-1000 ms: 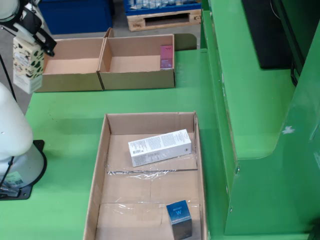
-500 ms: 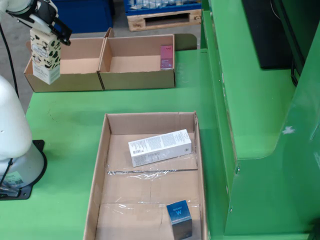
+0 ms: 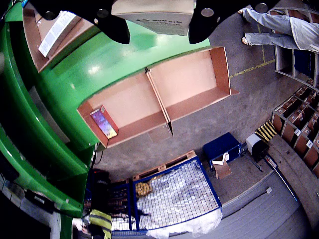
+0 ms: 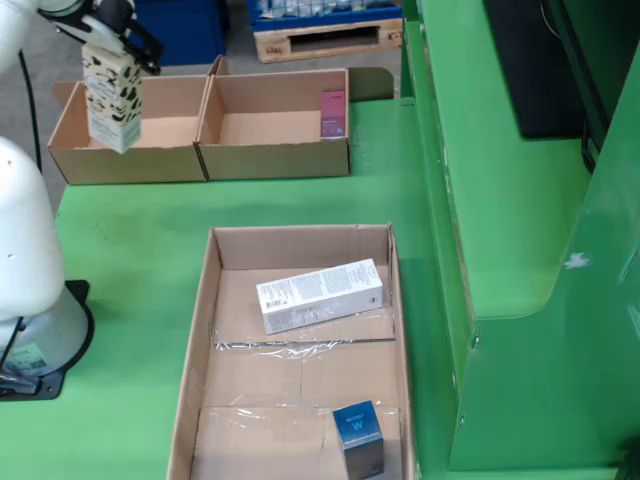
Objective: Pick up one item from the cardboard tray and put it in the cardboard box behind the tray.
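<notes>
In the fixed side view, my gripper (image 4: 118,40) is at the top left, shut on a white carton with black spots (image 4: 110,100). The carton hangs upright over the left compartment of the two-part cardboard box (image 4: 135,165). A pink packet (image 4: 332,112) stands in the box's right compartment. The nearer cardboard tray (image 4: 200,330) holds a long white box (image 4: 320,295) and a small blue box (image 4: 358,432). In the view that rides on the gripper, black fingers (image 3: 112,25) flank the carton (image 3: 154,12) above the divided box (image 3: 219,64), where the colourful packet (image 3: 103,123) lies.
My white base (image 4: 25,270) stands at the left of the green table. A raised green ledge (image 4: 500,220) runs along the right. In the view that rides on the gripper, a blue wire cage (image 3: 174,196) and a person (image 3: 284,30) are on the floor beyond the table.
</notes>
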Available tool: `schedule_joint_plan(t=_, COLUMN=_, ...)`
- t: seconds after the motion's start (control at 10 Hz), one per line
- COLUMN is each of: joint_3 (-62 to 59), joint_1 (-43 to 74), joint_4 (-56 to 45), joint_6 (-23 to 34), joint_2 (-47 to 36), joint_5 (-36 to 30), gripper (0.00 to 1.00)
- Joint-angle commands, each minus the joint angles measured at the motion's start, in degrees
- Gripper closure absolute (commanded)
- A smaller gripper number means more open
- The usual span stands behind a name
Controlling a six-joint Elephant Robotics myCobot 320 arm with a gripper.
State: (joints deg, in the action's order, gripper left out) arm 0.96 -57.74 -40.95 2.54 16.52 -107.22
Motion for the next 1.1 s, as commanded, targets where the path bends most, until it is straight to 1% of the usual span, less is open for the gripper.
schedule_joint_plan(t=0.0, joint_3=-0.96, joint_1=-1.33, joint_4=9.06, joint_6=-0.01, joint_2=1.01, joint_5=-0.2, gripper=1.0)
schedule_joint_plan(t=0.1, joint_3=-0.96, joint_1=-1.33, joint_4=9.06, joint_6=-0.01, joint_2=1.01, joint_5=-0.2, gripper=1.0)
schedule_joint_plan(t=0.2, joint_3=-0.96, joint_1=-1.66, joint_4=13.27, joint_6=-0.5, joint_2=2.74, joint_5=-0.23, gripper=1.0)
schedule_joint_plan(t=0.3, joint_3=-0.96, joint_1=-1.72, joint_4=10.93, joint_6=-0.34, joint_2=1.73, joint_5=-0.1, gripper=1.0)
schedule_joint_plan(t=0.4, joint_3=-0.96, joint_1=-1.28, joint_4=18.38, joint_6=-0.58, joint_2=5.23, joint_5=-0.39, gripper=1.0)
schedule_joint_plan(t=0.8, joint_3=-0.96, joint_1=-2.62, joint_4=19.54, joint_6=-1.21, joint_2=5.6, joint_5=0.33, gripper=1.0)
schedule_joint_plan(t=1.0, joint_3=-0.96, joint_1=-3.87, joint_4=23.41, joint_6=-1.99, joint_2=7.19, joint_5=0.46, gripper=1.0)
